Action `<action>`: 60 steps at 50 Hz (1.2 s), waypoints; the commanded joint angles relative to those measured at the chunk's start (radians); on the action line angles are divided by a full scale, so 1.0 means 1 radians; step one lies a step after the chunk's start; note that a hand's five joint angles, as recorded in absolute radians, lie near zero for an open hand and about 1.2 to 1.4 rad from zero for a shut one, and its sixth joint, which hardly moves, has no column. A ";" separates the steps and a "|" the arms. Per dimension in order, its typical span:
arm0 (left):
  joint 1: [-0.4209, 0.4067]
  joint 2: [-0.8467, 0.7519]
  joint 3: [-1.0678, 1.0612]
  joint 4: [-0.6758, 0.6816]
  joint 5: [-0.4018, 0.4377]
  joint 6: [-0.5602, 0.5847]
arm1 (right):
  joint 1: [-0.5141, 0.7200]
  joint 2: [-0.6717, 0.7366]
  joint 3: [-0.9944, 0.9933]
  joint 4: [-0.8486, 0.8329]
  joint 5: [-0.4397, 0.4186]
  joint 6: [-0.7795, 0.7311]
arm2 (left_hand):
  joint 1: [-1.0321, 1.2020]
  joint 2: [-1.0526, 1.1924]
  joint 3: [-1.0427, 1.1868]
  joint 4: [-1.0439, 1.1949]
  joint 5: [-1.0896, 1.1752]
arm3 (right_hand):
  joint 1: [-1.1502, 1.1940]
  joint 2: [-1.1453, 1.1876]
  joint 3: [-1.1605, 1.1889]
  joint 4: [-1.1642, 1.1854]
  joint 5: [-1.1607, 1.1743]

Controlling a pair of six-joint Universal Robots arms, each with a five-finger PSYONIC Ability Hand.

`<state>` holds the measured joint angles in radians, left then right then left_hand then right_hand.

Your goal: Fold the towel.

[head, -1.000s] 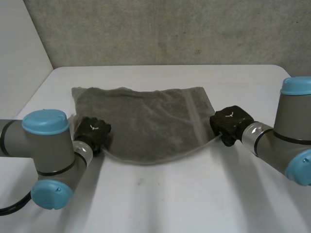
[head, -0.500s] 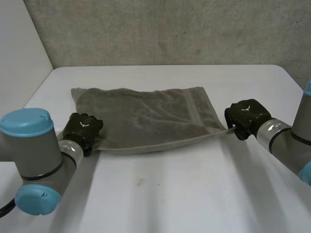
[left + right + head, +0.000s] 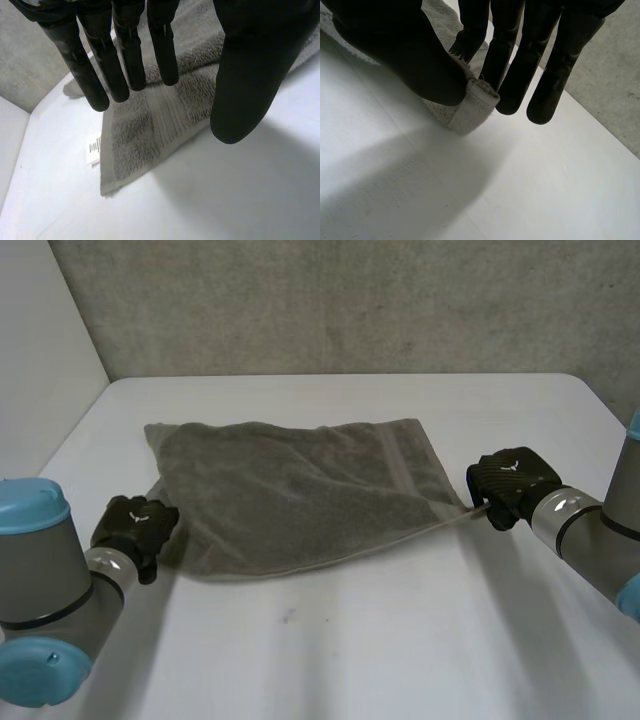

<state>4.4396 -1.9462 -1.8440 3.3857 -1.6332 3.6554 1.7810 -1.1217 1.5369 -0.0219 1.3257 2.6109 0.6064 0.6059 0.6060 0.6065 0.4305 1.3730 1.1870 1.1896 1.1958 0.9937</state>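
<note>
The grey towel [image 3: 290,490] lies folded over itself in the middle of the white table [image 3: 330,640]. My right hand [image 3: 510,480] is at its near right corner. In the right wrist view that corner [image 3: 470,107] is pinched between the thumb [image 3: 420,55] and the fingers. My left hand [image 3: 135,525] hovers just off the towel's near left corner. In the left wrist view its fingers [image 3: 125,60] are straight and apart from the thumb. Nothing is between them, and the towel's corner [image 3: 145,130] lies flat below, with a white tag [image 3: 93,148] at its edge.
A grey wall [image 3: 350,300] runs along the table's far edge. The table's left edge [image 3: 70,440] is close to the towel's far left corner. Bare white tabletop stretches in front of the towel.
My left hand has drawn back to the left and toward me, off the towel's near left corner. My right hand moved right with its corner, pulling the near edge straighter.
</note>
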 commanded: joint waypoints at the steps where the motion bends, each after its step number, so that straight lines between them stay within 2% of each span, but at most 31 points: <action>1: 0.044 0.003 -0.020 0.003 0.056 0.000 | -0.005 0.002 0.000 -0.003 0.000 0.000 | 0.080 0.080 0.080 0.080 0.081 | 0.023 0.209 0.207 0.200 0.228; 2: 0.044 0.003 -0.020 0.003 0.056 0.000 | -0.005 0.003 0.000 -0.003 0.000 0.000 | 0.080 0.080 0.080 0.080 0.081 | 0.023 0.209 0.207 0.200 0.228; 4: 0.089 -0.005 -0.020 0.007 0.122 0.000 | -0.005 0.003 0.000 -0.006 0.000 0.000 | 0.071 0.071 0.071 0.071 0.072 | 0.023 0.209 0.207 0.200 0.228; 5: 0.089 -0.005 -0.020 0.007 0.122 0.000 | -0.005 0.003 0.000 -0.006 0.000 0.000 | 0.071 0.072 0.071 0.071 0.072 | 0.023 0.209 0.207 0.200 0.228; 7: 0.116 -0.014 -0.017 0.012 0.174 0.002 | -0.005 0.003 0.002 -0.007 0.000 -0.002 | 0.077 0.077 0.077 0.077 0.078 | 0.023 0.209 0.207 0.200 0.228; 9: 0.122 -0.019 -0.011 0.018 0.188 0.002 | -0.005 0.005 0.002 -0.007 0.000 -0.002 | 0.080 0.080 0.080 0.080 0.081 | 0.023 0.209 0.207 0.200 0.228; 17: 0.132 -0.066 0.014 0.064 0.200 0.002 | -0.005 0.006 0.005 -0.010 0.000 -0.002 | 0.091 0.092 0.092 0.091 0.093 | 0.023 0.209 0.207 0.200 0.228; 37: 0.130 -0.151 0.081 0.067 0.202 0.002 | -0.008 0.031 0.000 -0.018 0.000 -0.009 | 0.174 0.174 0.174 0.174 0.175 | 0.023 0.209 0.207 0.200 0.228; 39: 0.130 -0.151 0.088 0.069 0.202 0.002 | -0.008 0.034 -0.001 -0.018 0.000 -0.011 | 0.311 0.312 0.311 0.311 0.312 | 0.023 0.209 0.207 0.200 0.228; 40: 0.130 -0.151 0.088 0.069 0.202 0.002 | -0.008 0.036 -0.003 -0.018 0.000 -0.011 | 0.312 0.312 0.312 0.312 0.313 | 0.023 0.209 0.207 0.200 0.228; 42: 0.130 -0.152 0.098 0.070 0.202 0.002 | -0.008 0.037 -0.004 -0.018 0.000 -0.011 | 0.490 0.490 0.490 0.490 0.491 | 0.023 0.209 0.207 0.200 0.228; 45: 0.130 -0.151 0.103 0.070 0.202 0.000 | -0.008 0.040 -0.006 -0.018 0.000 -0.012 | 0.555 0.556 0.556 0.555 0.557 | 0.023 0.209 0.207 0.200 0.228; 49: 0.129 -0.155 0.114 0.070 0.202 0.000 | -0.008 0.042 -0.006 -0.018 0.000 -0.014 | 0.789 0.789 0.789 0.789 0.790 | 0.023 0.209 0.207 0.200 0.228; 54: 0.129 -0.149 0.112 0.067 0.194 0.003 | -0.008 0.039 -0.008 -0.016 0.000 -0.014 | 0.790 0.790 0.790 0.790 0.791 | 0.023 0.209 0.207 0.200 0.228; 60: 0.129 -0.051 0.077 0.041 0.187 0.002 | -0.006 0.022 -0.018 -0.004 0.000 -0.017 | 0.790 0.790 0.790 0.790 0.791 | 0.023 0.209 0.207 0.200 0.228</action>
<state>4.5684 -2.0869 -1.7343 3.4505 -1.4387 3.6580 1.7732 -1.0835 1.5294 -0.0385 1.3249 2.5970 1.1420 1.1985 1.1955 1.1991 0.9983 1.3730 1.1870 1.1897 1.1958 0.9938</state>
